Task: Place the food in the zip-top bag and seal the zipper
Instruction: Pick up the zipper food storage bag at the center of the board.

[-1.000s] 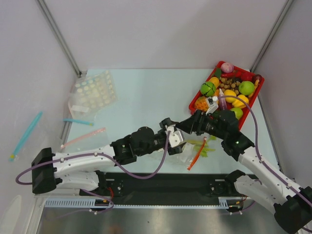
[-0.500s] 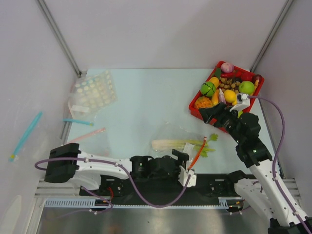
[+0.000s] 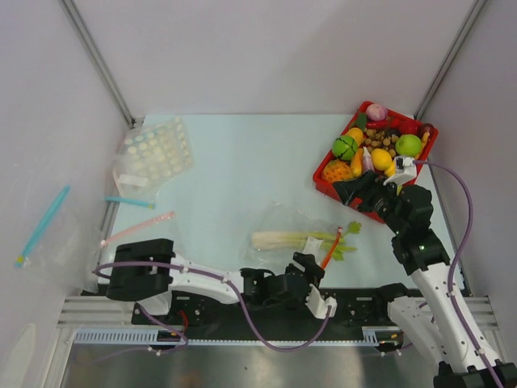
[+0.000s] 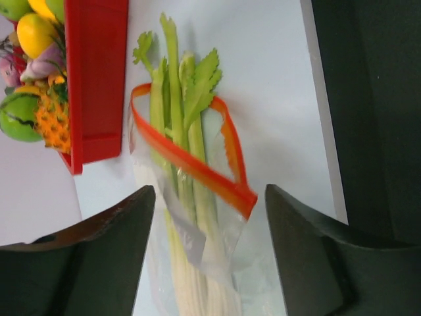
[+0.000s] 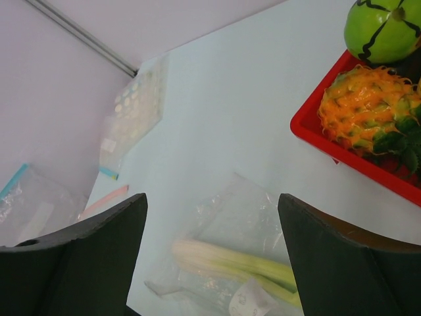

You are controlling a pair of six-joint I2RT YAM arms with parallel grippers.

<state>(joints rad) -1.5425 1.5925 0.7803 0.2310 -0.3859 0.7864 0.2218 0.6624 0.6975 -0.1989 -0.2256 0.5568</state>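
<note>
- Top external view: celery [image 3: 295, 240] lies in the zip-top bag [image 3: 283, 220] near the desk's [image 3: 242, 162] near edge, zipper [image 3: 329, 252] unsealed.
- Left gripper [image 3: 312, 269]: wide, empty, just beside the bag.
- Right gripper [image 3: 349, 191]: wide, empty, at the red tray [image 3: 323, 179].

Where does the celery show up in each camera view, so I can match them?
Top external: celery, lower centre, leaves pointing right.
Left wrist: celery, centre, running vertically, leaves up.
Right wrist: celery, bottom centre, white stalk left.
Shared landmark: red tray, at upper right, top left, upper right respectively.
</note>
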